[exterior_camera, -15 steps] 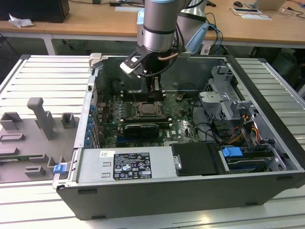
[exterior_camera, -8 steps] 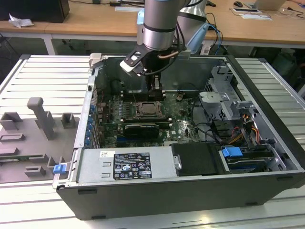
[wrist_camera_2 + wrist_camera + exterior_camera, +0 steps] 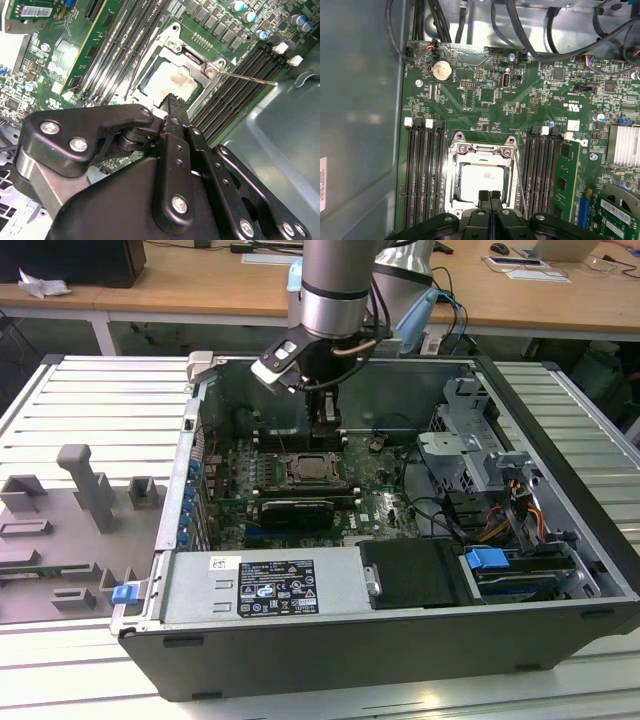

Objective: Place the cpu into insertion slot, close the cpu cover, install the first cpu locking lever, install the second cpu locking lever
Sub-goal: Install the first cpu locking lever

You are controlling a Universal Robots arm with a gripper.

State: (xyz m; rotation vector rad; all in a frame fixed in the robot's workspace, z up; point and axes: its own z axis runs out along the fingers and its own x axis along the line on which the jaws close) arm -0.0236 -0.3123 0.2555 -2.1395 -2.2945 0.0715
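Hovers with fingers (image 3: 483, 196) pressed together, empty, straight above the near edge of the cpu (image 3: 482, 177). Finds it seated in the slot (image 3: 458, 172), cover (image 3: 480, 149) flat around it. Beyond, shows a thin lever (image 3: 250, 78) angling outward, seemingly unlatched.

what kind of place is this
Probably a robotics lab or workshop: an open computer case on a slatted metal table, a robot arm over its motherboard, desks behind.

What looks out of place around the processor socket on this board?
A thin metal lever angles out from the socket cover across the memory slots, so it looks unlatched. The chip also has a faint smudge on top.
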